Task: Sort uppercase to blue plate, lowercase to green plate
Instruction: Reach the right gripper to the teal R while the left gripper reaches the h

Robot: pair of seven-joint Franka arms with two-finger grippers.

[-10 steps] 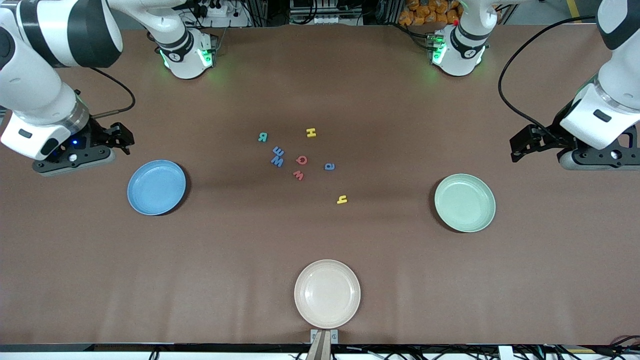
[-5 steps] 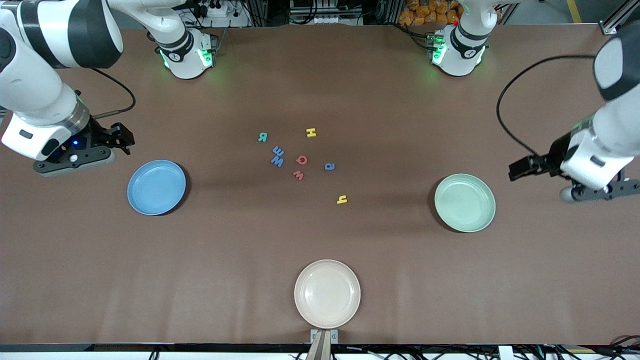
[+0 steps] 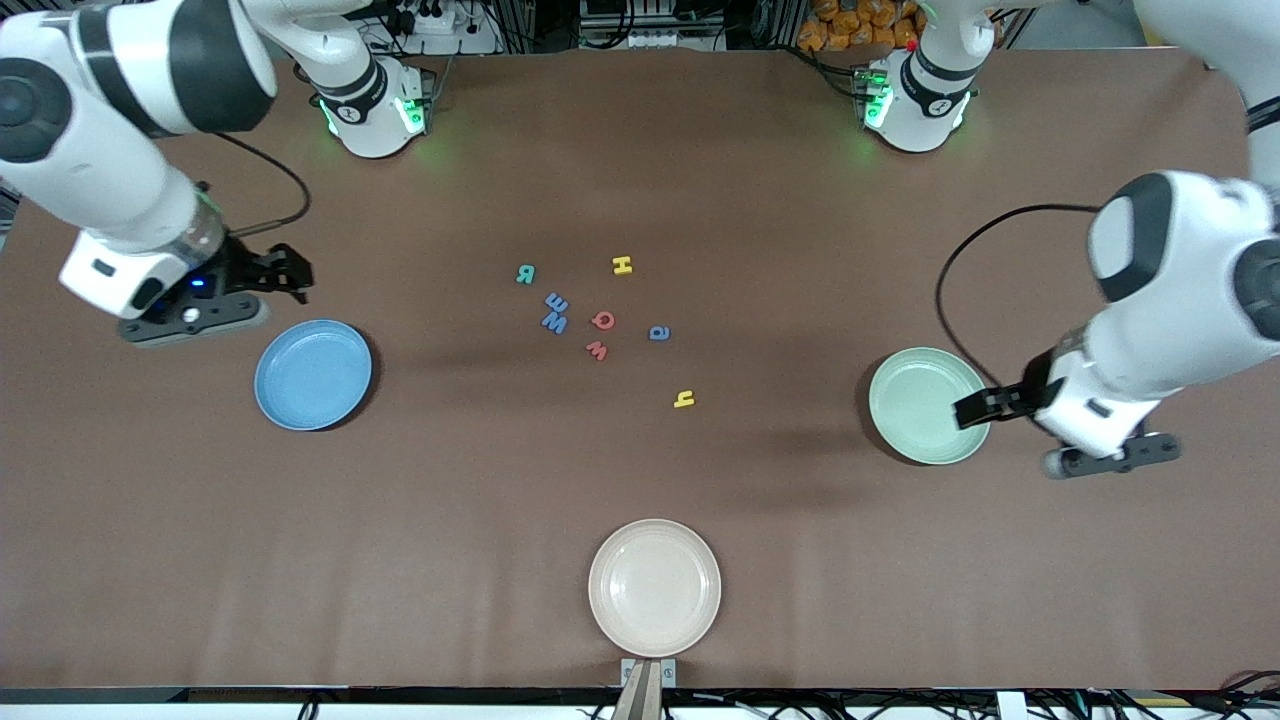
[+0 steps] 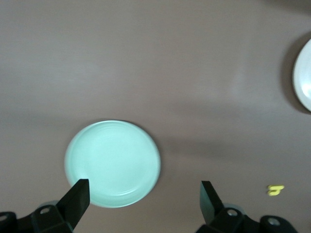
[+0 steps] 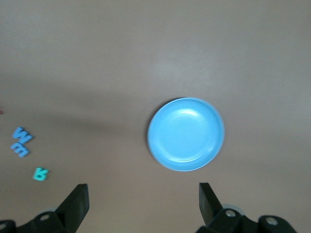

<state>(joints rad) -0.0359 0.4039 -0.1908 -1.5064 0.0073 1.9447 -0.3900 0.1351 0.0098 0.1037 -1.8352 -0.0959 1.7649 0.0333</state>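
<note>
Our left claw (image 3: 975, 410) hangs agape over the green plate's (image 3: 915, 405) rim; our right claw (image 3: 290, 272), likewise agape, hovers near the blue plate (image 3: 312, 375). The letters (image 3: 598, 320) lie mid-bench; tight clustering risks us grabbing two.

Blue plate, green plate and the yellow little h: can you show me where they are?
blue plate (image 3: 313, 375): front view, middle of its dish.
green plate (image 3: 915, 405): front view, bare inside of the dish.
yellow h (image 3: 684, 399): front view, middle of the letter.
</note>
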